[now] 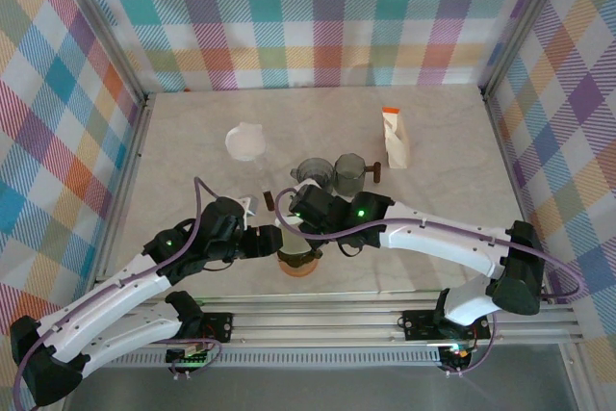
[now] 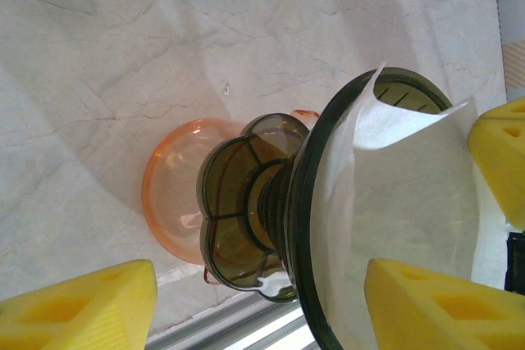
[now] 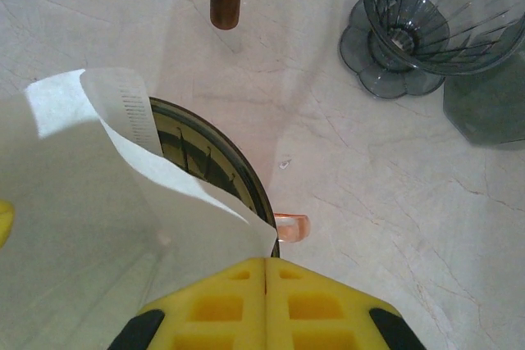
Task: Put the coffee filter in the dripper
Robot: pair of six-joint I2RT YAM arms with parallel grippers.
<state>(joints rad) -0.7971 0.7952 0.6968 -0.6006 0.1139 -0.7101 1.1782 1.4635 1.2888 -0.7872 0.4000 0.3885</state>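
The pale marbled worktop (image 1: 192,132) holds a white cone-shaped item (image 1: 244,141) at ten o'clock and a white pouch (image 1: 395,139) at two. Near centre stand a grey dripper (image 1: 315,175) and a grey jug (image 1: 349,173). An orange saucer (image 1: 296,268) sits at six.

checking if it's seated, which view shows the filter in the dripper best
The left wrist view: the coffee filter sits in the mouth of the dripper, its top edge past the rim. The right wrist view shows one side and its seam; in the top view the arms mostly cover it.
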